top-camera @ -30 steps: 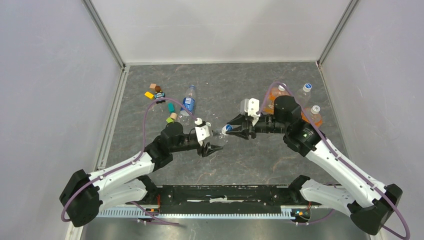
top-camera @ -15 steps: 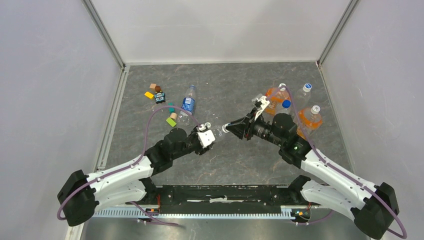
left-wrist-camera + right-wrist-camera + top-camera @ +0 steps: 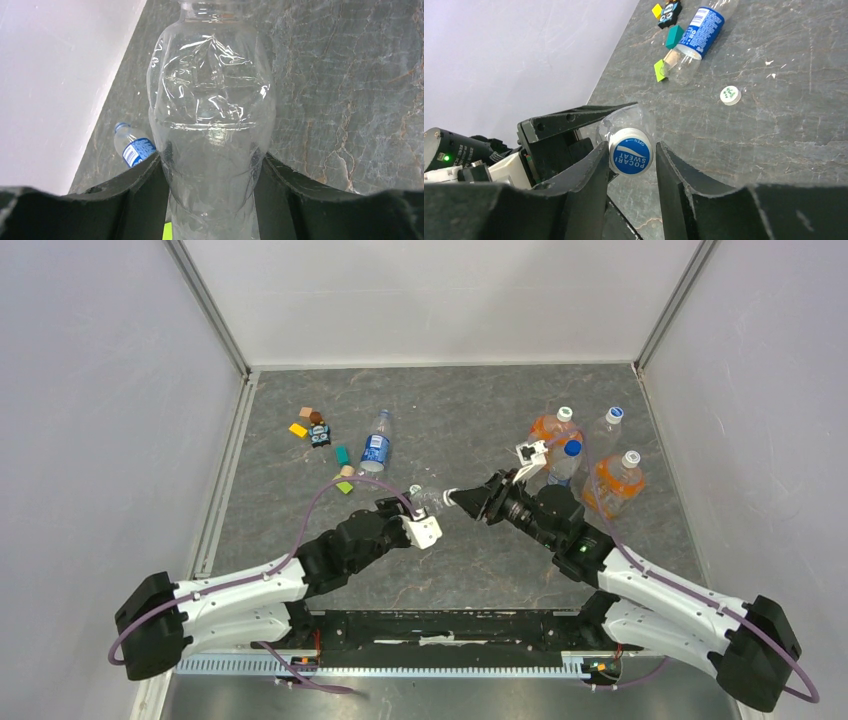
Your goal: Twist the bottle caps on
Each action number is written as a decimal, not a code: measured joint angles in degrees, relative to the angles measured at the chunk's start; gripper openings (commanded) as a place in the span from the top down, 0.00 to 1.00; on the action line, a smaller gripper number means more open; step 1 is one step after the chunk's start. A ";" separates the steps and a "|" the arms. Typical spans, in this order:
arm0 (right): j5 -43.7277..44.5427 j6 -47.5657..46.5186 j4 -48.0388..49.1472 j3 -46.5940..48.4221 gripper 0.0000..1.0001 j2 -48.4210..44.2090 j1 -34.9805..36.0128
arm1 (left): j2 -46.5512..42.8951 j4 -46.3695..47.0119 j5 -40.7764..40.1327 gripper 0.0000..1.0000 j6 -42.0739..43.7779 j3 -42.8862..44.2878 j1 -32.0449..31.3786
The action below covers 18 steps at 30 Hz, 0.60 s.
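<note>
My left gripper (image 3: 422, 508) is shut on the unlabelled clear bottle (image 3: 428, 498) and holds it off the table, mouth toward my right gripper. In the left wrist view the bottle (image 3: 212, 100) fills the gap between the fingers (image 3: 140, 185). My right gripper (image 3: 456, 496) is opening around a white bottle cap with a blue printed top (image 3: 630, 151), which sits at the mouth of that bottle. The blue-labelled bottle (image 3: 376, 448) lies on its side at the back left, open. A second white cap (image 3: 730, 95) lies loose on the table near it.
Two orange-liquid bottles (image 3: 548, 428) (image 3: 612, 480) and two clear bottles (image 3: 566, 462) (image 3: 606, 426) stand at the back right, behind my right arm. Small coloured toy blocks (image 3: 315, 428) (image 3: 343, 472) lie at the back left. Grey walls close in both sides.
My left gripper has lowered the bottle a little, with the cap already at its mouth. My right wrist has rolled and turned the cap at the mouth.
</note>
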 measured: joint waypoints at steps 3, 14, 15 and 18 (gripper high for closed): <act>-0.13 -1.64 -1.46 0.72 0.36 0.13 0.44 | -0.13 0.68 -0.98 0.98 0.02 -0.02 -0.22; -5.90 -24.68 -10.64 11.98 0.18 -6.93 -3.89 | 0.48 -1.73 4.72 0.98 -5.11 1.99 2.54; -8.22 -27.39 -11.41 13.18 0.18 -7.13 -4.98 | 0.48 -2.01 7.21 0.98 -6.19 2.29 3.67; -17.00 -38.38 -16.61 17.97 0.18 -6.69 -8.09 | 0.44 -3.02 15.23 0.98 -9.27 3.19 7.78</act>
